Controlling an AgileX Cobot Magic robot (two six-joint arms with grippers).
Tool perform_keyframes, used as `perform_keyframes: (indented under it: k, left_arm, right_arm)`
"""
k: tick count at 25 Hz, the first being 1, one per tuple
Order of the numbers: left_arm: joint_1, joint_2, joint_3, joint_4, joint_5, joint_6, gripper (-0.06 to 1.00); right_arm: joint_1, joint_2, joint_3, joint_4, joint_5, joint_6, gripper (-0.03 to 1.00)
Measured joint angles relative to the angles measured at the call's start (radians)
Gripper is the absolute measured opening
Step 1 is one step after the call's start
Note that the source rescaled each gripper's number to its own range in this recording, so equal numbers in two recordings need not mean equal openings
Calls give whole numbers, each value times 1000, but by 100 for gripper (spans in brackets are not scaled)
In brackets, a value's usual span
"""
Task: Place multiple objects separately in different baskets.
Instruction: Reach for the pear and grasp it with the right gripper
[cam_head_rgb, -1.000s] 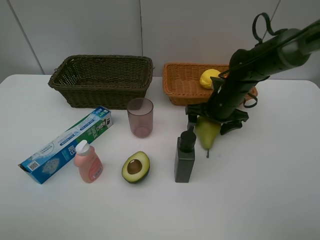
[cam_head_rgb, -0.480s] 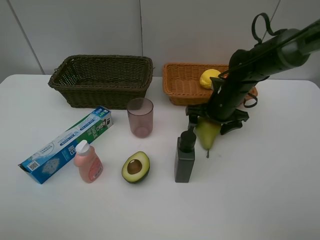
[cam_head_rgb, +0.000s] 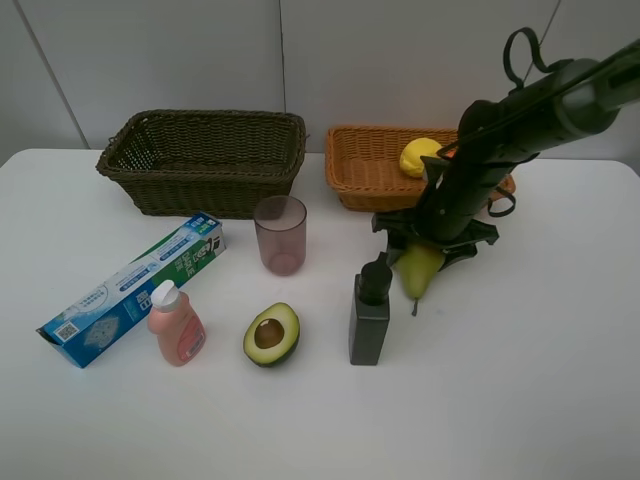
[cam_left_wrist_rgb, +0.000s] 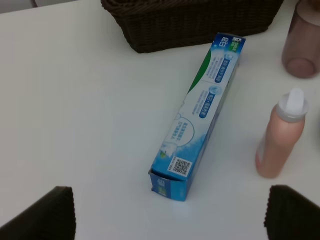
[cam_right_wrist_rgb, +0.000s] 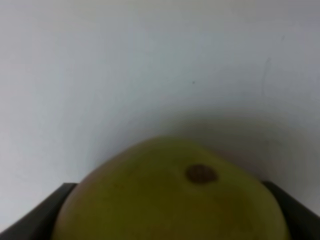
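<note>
Pear, on the counter just beside the dark square bottle, grasped by the right gripper's jaws. Behind: orange-tan basket holding a lemon. Left gripper jaws released, short of the toothpaste box.

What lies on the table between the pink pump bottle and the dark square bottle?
The halved avocado, cut side up, lies between them, as the exterior high view shows.

QR code, otherwise unreadable print, on toothpaste box
</note>
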Motion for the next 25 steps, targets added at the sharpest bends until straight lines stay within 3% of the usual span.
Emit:
perform_keyframes:
  k: [10,25]
  left_arm:
    - [0,0,0,0,0,0,100]
    - [0,0,0,0,0,0,100]
  right_arm:
    - [0,-4,0,-2,15,0,55]
    - [0,-191,-4,-5,124,0,55]
